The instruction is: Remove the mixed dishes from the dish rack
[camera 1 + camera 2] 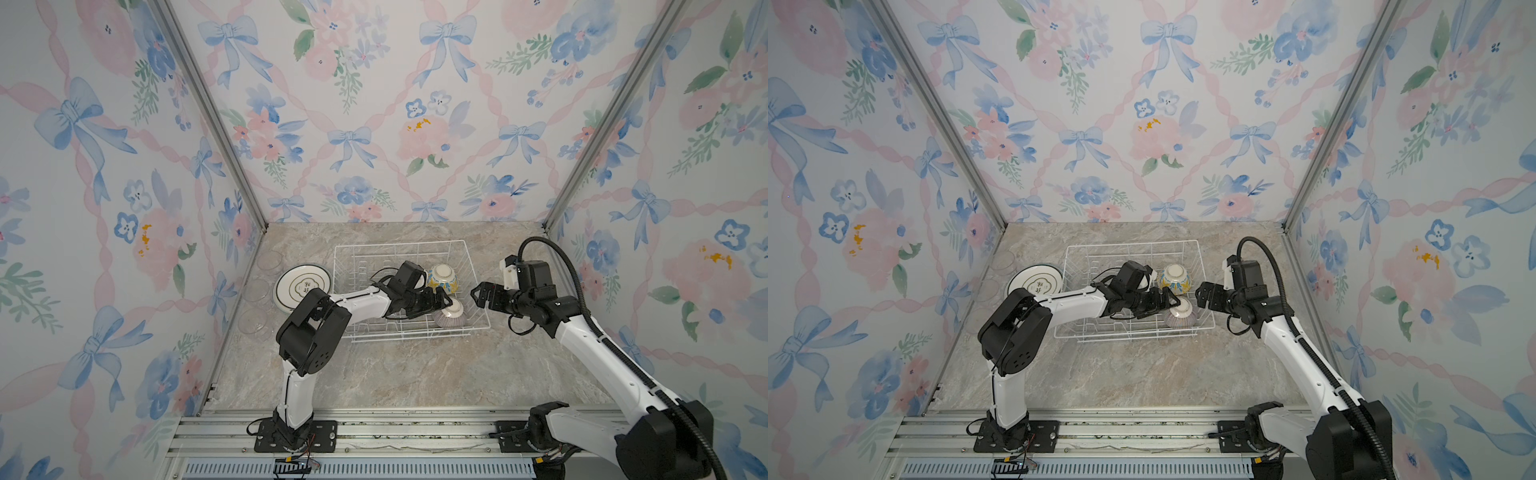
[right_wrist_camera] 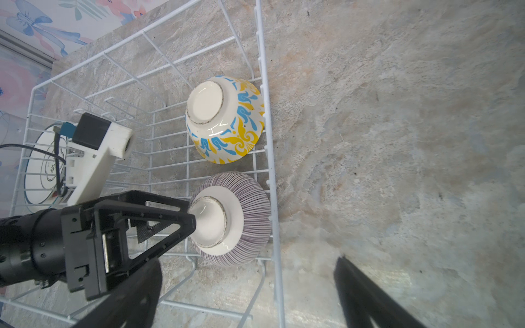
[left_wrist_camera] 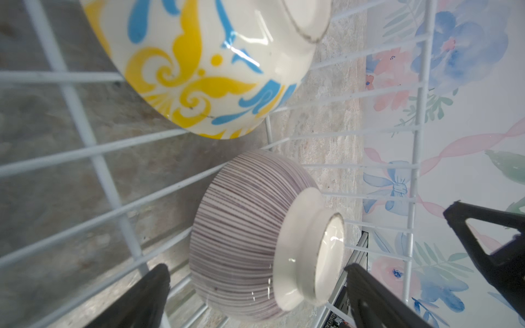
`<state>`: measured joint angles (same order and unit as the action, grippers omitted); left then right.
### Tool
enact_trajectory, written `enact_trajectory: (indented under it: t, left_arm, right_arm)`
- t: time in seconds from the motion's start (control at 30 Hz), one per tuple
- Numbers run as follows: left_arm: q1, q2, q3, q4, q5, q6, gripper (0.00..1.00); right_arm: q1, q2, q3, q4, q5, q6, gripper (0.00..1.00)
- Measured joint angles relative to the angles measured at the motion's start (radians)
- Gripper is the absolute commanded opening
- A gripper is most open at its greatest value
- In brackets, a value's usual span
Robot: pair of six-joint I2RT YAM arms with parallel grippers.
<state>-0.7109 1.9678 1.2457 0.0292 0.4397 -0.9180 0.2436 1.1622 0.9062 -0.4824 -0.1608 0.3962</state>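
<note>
Far left on the marble bench (image 1: 415, 374), three clear glasses (image 1: 254, 321) stand in a line along the wall, faint in both top views. Just beside them sits a stack of white plates (image 1: 302, 286) with dark rim bands, touching or nearly touching the left wall of the dish rack (image 1: 415, 249); how many plates are stacked I cannot tell. The rack, a white wire basket, sits mid-bench, its plate-divider prongs standing bare in the left half. The left arm reaches over the rack's left wall, and the left claw (image 1: 444, 302) hangs inside the rack with its jaws spread wide and nothing gripped. In the left wrist view its two dark fingers (image 3: 136, 301) sit on either side of the grey-striped bowl (image 3: 241, 241), one near the bowl's striped wall and one near its foot ring; the right wrist view shows a fingertip at the foot ring, though whether it touches I cannot tell. That bowl lies upside down in the rack's near right corner. Just beyond it, towards the back wall, the yellow-blue floral bowl (image 1: 442, 277) also rests upside down against the rack's right wall. Outside that wall hovers the right claw (image 1: 478, 296), jaws wide apart and empty, above bare bench.
</note>
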Motion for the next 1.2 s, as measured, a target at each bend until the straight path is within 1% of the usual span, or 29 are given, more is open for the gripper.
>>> enact_trajectory:
  t: [0.53, 0.67, 0.87, 1.1, 1.2]
  left_arm:
    - [0.0, 0.039, 0.008, 0.087, 0.048, -0.047, 0.98]
    - [0.001, 0.039, -0.026, 0.169, 0.067, -0.086, 0.98]
    - [-0.002, 0.039, -0.06, 0.256, 0.095, -0.111, 0.96]
    - [-0.002, 0.028, -0.09, 0.297, 0.111, -0.113, 0.95]
    - [-0.002, 0.024, -0.101, 0.307, 0.126, -0.114, 0.97]
  right_arm:
    - [-0.008, 0.0, 0.0, -0.009, 0.0, -0.007, 0.97]
    - [-0.009, 0.0, 0.0, -0.009, 0.0, -0.007, 0.97]
    - [-0.013, 0.005, 0.0, -0.009, 0.0, -0.008, 0.97]
    - [-0.014, 0.011, 0.0, -0.009, 0.0, -0.009, 0.97]
    - [-0.014, 0.011, 0.0, -0.009, 0.0, -0.011, 0.97]
